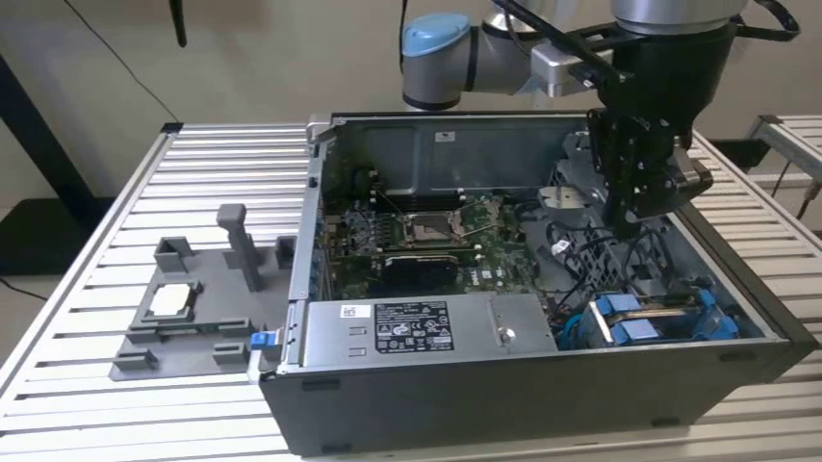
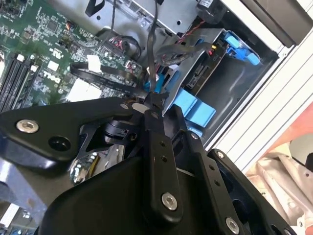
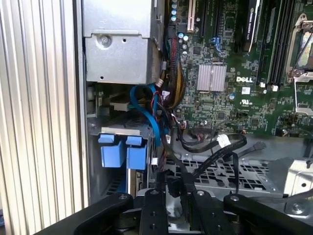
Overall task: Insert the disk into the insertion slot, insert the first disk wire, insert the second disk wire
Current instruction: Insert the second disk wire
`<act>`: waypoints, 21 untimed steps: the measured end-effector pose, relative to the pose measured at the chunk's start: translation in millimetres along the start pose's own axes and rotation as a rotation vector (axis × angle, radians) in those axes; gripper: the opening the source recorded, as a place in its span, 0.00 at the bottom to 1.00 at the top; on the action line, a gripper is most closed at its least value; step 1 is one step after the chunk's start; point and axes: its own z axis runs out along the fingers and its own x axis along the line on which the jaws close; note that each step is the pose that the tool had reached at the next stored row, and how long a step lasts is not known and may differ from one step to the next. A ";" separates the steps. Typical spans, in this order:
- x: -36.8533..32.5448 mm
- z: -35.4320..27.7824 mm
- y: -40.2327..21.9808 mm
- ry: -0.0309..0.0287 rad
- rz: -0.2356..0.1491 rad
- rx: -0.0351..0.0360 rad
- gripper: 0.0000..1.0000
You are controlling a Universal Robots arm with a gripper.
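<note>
The disk (image 1: pixel 657 318), framed in its blue carrier (image 3: pixel 122 149), lies in the insertion slot (image 2: pixel 213 36) at the case's near corner on the exterior view's right. My gripper (image 1: pixel 632 226) hangs inside the open case, behind the disk and above a tangle of cables. In both wrist views its fingers (image 2: pixel 155 100) are part open around the black connector (image 3: pixel 173 186) of a thin black disk wire (image 2: pixel 151 49). The wire runs off toward the motherboard. The disk's connector end (image 2: pixel 200 73) faces the gripper, a short way beyond the fingertips.
The motherboard (image 1: pixel 424 241) fills the case's middle, and the power supply box (image 1: pixel 411 327) sits along the near wall. A blue cable (image 3: pixel 146 110) and several black ones cross near the slot. A grey printed fixture (image 1: pixel 192 308) stands on the slatted table (image 1: pixel 218 164).
</note>
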 end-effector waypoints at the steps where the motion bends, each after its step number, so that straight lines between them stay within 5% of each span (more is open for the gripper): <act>1: -0.1 0.4 0.4 -0.0004 -0.005 0.0057 0.27; 7: -0.4 1.1 4.9 -0.0050 -0.036 0.0220 0.27; 16: -0.9 1.3 12.5 -0.0017 -0.040 0.0522 0.27; 21: -1.1 2.1 14.4 0.0015 -0.040 0.0571 0.27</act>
